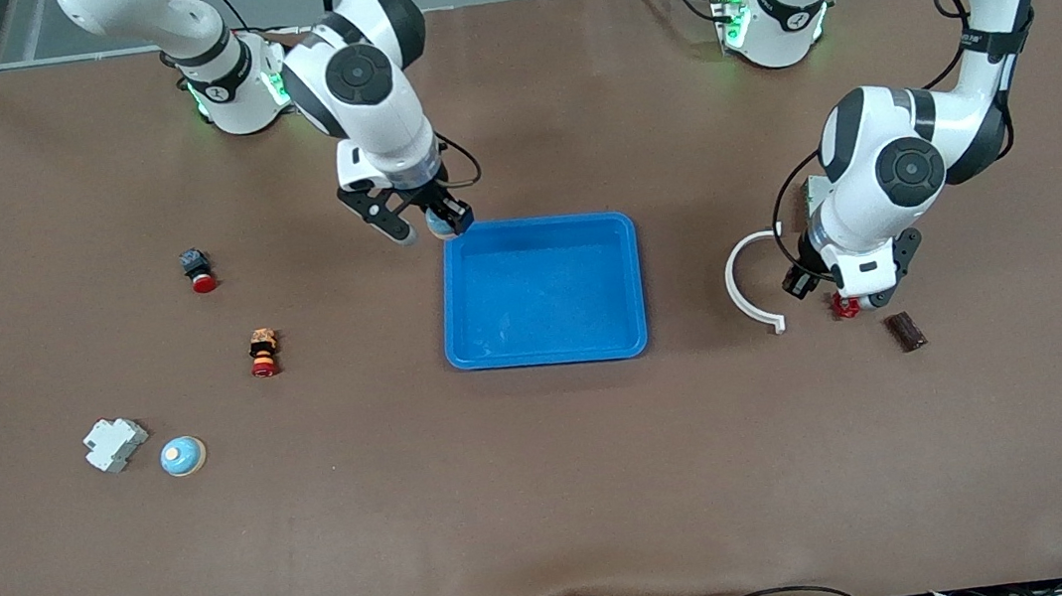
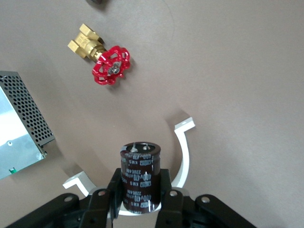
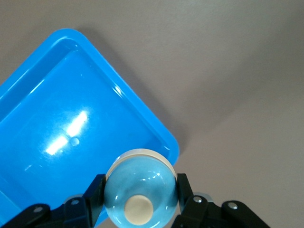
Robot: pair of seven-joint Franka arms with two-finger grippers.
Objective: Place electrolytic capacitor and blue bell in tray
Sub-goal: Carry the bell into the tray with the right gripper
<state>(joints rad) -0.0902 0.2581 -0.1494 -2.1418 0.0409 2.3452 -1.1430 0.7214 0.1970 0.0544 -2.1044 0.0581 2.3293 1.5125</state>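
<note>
the blue tray [image 1: 540,292] sits in the middle of the brown table [image 1: 554,495], and i'll place everything from it. the right gripper [image 1: 427,222] hangs over the tray's corner nearest the right arm's base, its fingers clamped on a blue bell [image 3: 140,186]; in the right wrist view the bell's pale button faces the camera and the tray rim [image 3: 161,126] lies just under it. inside, the tray holds nothing.

toward the left arm's end of the table from the tray, the left gripper [image 2: 137,199] is up off the table with its fingers pinched around a dark electrolytic capacitor [image 2: 139,175], held upright. under it lies a white curved bracket [image 1: 749,283], and near that a brass valve with a red handwheel [image 2: 105,59]. a grey perforated metal box [image 2: 21,128] shows at the edge of the left wrist view. a small dark brown block [image 1: 906,331] lies on the table beside the left gripper.

toward the right arm's end from the tray lie a red-capped button [image 1: 198,269], a small striped figure [image 1: 264,352], a white plastic part [image 1: 115,443] and, just beside it, a second blue bell [image 1: 182,457], all well apart from the tray.
</note>
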